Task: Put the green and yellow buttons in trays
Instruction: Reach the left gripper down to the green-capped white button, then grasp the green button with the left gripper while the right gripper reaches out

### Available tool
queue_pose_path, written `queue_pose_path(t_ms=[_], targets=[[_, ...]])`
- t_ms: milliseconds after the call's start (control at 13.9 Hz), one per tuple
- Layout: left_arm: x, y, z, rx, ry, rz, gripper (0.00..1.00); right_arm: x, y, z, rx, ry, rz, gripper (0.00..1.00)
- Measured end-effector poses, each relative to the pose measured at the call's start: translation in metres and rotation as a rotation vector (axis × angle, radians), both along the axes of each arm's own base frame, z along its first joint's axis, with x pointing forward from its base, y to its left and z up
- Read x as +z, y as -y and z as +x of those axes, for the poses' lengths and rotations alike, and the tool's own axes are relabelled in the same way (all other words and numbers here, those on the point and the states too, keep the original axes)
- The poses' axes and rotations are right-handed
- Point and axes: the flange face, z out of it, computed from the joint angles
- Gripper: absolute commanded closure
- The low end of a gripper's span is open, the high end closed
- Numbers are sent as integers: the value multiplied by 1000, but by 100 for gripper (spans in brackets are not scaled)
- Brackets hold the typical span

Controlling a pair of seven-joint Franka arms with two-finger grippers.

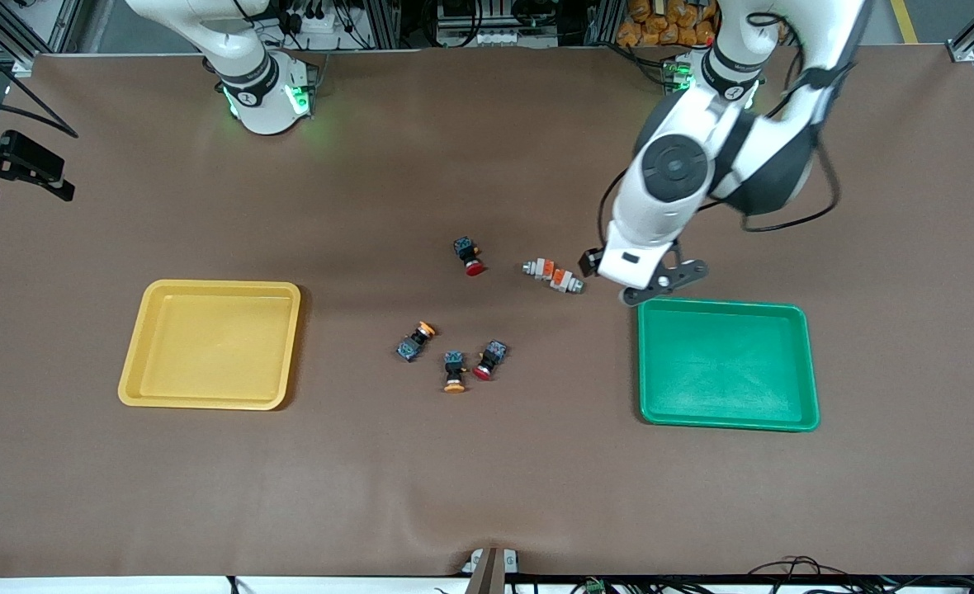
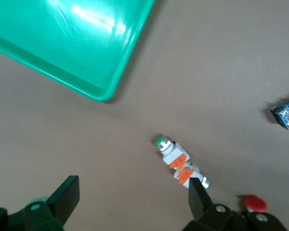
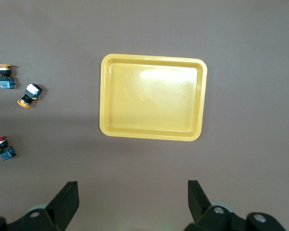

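We start at the right arm's end of the worktop, where the yellow tray lies flat with nothing in it. The right gripper hangs high above it, jaws spread wide and holding nothing; that arm waits.

Toward the middle we find a cluster of buttons on the worktop: one yellow-capped button, a second yellow-capped button just nearer the front camera, and a red-capped button right beside that one. Another red-capped button lies apart, farther from the camera.

Next, the two whitish-grey buttons with orange blocks lie end to end, touching, between the lone red one and the green tray. One of them shows a green cap in the left wrist view.

The left gripper hovers over bare worktop just beside that pair, close to the green tray's corner. Its jaws are wide open and grip nothing. In the left wrist view one finger sits right at the end of the grey pair, so the buttons lie at the edge of the gap, not centred between the jaws. The green tray is empty.
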Motion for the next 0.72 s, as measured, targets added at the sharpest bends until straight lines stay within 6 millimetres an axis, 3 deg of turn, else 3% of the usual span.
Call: queue_pose_path(t_ms=[143, 287, 430, 574, 717], targets=[[-35, 17, -19, 120, 1, 12, 0, -14, 3, 7, -5, -28, -5, 0], [-59, 42, -35, 230, 8, 16, 0, -53, 7, 27, -14, -101, -12, 0], [-79, 54, -40, 303, 14, 9, 0, -93, 19, 46, -35, -162, -16, 0], [-95, 56, -39, 349, 11, 9, 0, -110, 39, 52, -69, -188, -15, 0], [-105, 56, -39, 401, 4, 19, 0, -116, 56, 54, -99, -194, -12, 0]])
